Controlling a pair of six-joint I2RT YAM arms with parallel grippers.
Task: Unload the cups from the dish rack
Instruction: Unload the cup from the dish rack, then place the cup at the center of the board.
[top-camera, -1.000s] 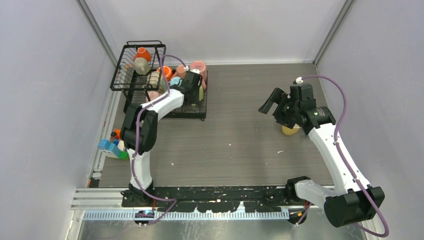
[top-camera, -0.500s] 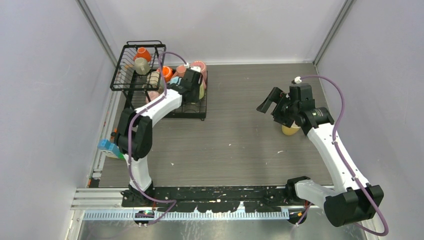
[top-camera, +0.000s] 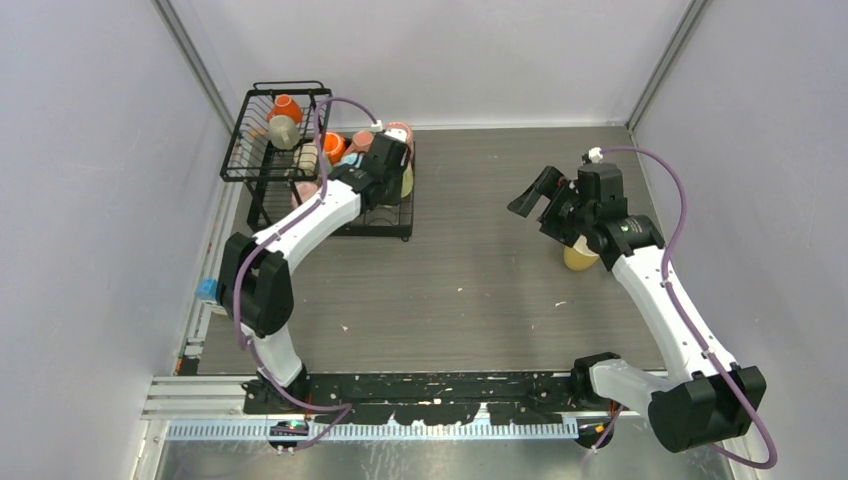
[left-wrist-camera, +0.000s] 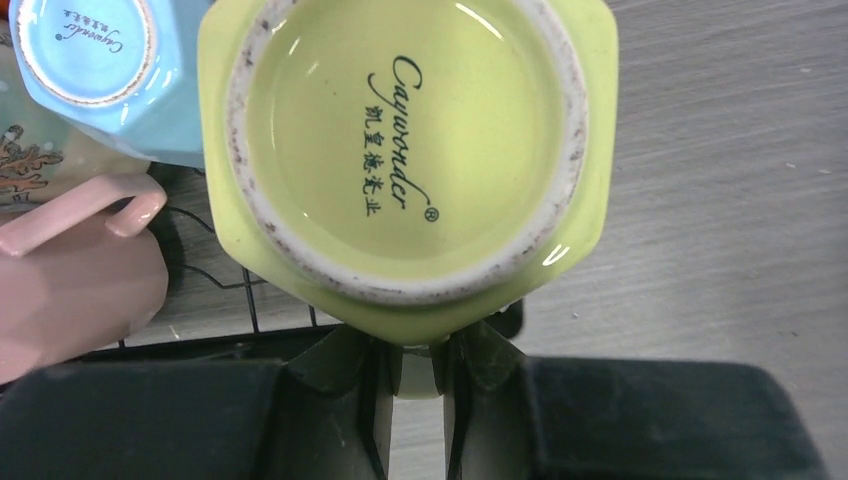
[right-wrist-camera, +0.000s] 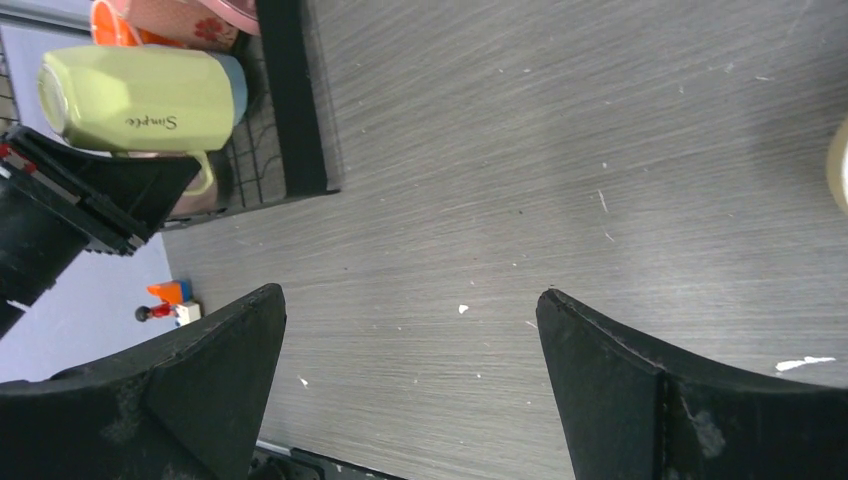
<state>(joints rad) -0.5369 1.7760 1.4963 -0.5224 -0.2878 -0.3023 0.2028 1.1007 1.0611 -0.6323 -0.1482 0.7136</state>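
Pinching cup (left-wrist-camera: 405, 150) handle, L gripper (left-wrist-camera: 415, 362) outstretched.

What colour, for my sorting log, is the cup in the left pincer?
Yellow-green cup; best in left wrist view.

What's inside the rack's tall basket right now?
Clearly an orange mug and a beige mug; beneath them and behind the wire I cannot tell.
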